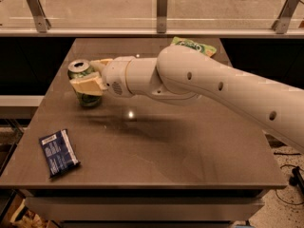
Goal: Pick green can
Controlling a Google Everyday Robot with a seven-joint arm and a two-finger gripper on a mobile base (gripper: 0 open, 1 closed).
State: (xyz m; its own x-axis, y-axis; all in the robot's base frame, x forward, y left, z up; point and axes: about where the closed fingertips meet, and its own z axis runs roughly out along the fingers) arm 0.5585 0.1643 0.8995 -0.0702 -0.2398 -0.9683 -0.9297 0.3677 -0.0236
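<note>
The green can (80, 68) stands upright at the left of the brown table (190, 146), its silver top with pull tab showing. My gripper (87, 76) reaches in from the right and is closed around the can's body. One cream finger (88, 86) crosses the can's front and the other finger (101, 62) lies behind it. The lower part of the can (89, 99) shows below the front finger and rests on the table.
A dark blue snack packet (58, 151) lies flat near the front left corner. A green-and-white snack bag (194, 46) lies at the back, partly behind my arm (223, 89). A glass railing (161, 6) runs behind the table.
</note>
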